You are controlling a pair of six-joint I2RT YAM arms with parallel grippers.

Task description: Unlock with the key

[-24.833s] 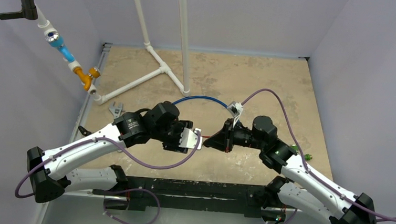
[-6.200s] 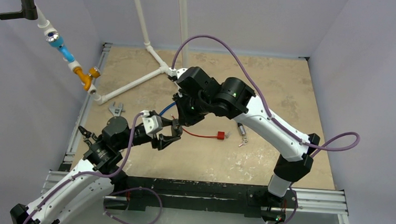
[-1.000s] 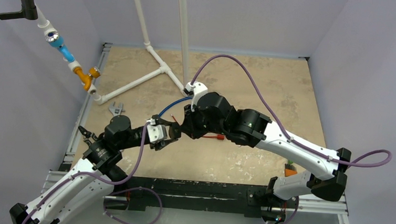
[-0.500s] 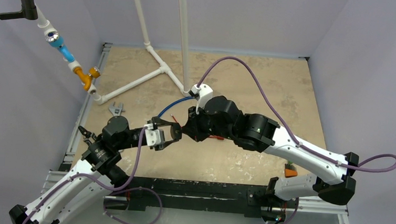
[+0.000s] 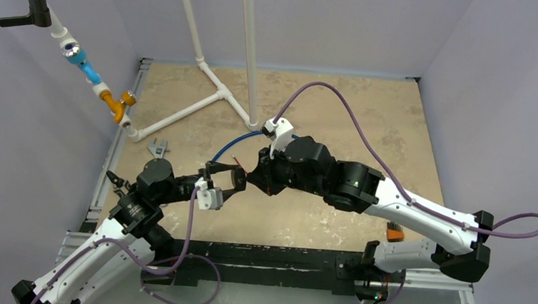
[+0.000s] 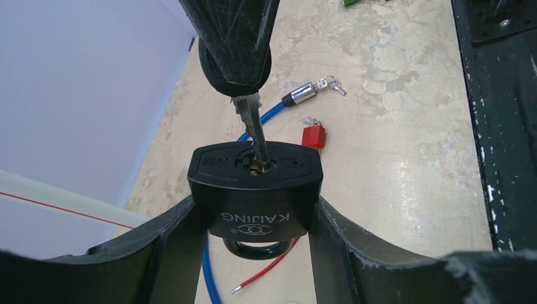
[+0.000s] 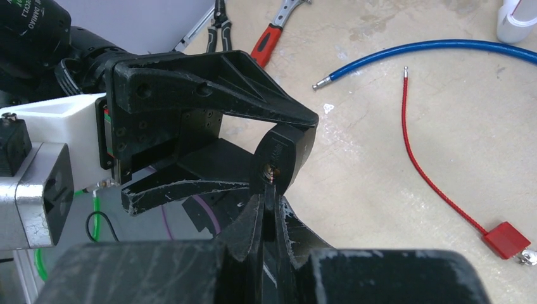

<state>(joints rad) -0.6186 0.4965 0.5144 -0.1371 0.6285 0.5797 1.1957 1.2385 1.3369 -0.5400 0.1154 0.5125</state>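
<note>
A black padlock [image 6: 253, 196] marked KAIJING is clamped between the two fingers of my left gripper [image 6: 253, 218], keyhole end facing away and shackle toward the wrist. My right gripper [image 7: 269, 209] is shut on a silver key [image 6: 253, 123], whose blade tip sits in the padlock's keyhole [image 7: 271, 171]. Most of the blade is still outside the lock. From above, the left gripper [image 5: 225, 181] and right gripper [image 5: 254, 174] meet tip to tip above the middle of the table, with the padlock [image 5: 238, 180] between them.
A blue cable [image 5: 234, 144] and a red wire with a red tag [image 7: 506, 239] lie on the table under the grippers. A silver lock cylinder with small keys [image 6: 304, 94] lies further out. Black-handled pliers and a red-handled wrench lie left. A white pipe frame [image 5: 213, 94] stands behind.
The right arm has swung a little to the right and toward the near edge while its tip stays at the padlock. The left wrist has rolled, its camera block dropping lower.
</note>
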